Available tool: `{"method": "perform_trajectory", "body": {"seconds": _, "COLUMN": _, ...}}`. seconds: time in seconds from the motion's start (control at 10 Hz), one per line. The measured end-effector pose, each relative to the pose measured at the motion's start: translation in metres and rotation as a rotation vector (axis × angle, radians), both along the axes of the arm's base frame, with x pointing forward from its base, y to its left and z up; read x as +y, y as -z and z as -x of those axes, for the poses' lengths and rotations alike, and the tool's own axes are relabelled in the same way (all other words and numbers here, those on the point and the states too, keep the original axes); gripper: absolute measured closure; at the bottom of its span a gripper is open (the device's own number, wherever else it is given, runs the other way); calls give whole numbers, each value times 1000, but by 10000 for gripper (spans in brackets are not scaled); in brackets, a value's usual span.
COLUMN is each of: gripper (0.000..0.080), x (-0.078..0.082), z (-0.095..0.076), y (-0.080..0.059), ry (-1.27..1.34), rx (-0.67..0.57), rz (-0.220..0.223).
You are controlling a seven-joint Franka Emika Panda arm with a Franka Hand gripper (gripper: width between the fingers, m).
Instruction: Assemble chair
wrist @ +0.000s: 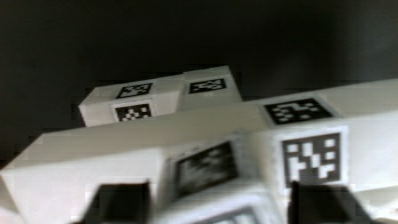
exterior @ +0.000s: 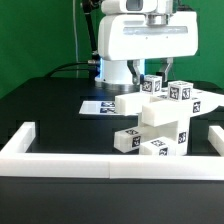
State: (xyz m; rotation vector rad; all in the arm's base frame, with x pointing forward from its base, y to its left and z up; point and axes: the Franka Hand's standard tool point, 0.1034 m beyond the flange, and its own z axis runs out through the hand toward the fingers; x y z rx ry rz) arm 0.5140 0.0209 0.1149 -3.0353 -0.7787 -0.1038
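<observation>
The two-finger gripper (wrist: 199, 205) is seen narrowly parted around a tagged block of the matte-white plastic chair (exterior: 160, 122), at six o'clock.

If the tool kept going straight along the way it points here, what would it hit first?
Most likely the matte-white blocky plastic chair: in the wrist view a tagged white block fills the space just beyond the tool, whose dark fingertips flank it. Whether they already touch is unclear.
</observation>
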Motion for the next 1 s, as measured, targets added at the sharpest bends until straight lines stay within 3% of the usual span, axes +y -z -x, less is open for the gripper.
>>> {"method": "perform_trajectory", "body": {"seconds": 0.1, "gripper": 513, "x": 0, "z": 0, "y": 0, "ry": 18, "rx": 0, "rz": -1}}
{"method": "perform_trajectory", "body": {"seconds": 0.6, "gripper": 513, "x": 0, "z": -1, "y": -1, "ry": 348, "rx": 6, "rz": -23}}
{"method": "perform_trajectory", "body": {"seconds": 1.0, "gripper": 512, "x": 0, "z": -1, "y": -1, "ry": 377, "rx": 7, "rz": -24}}
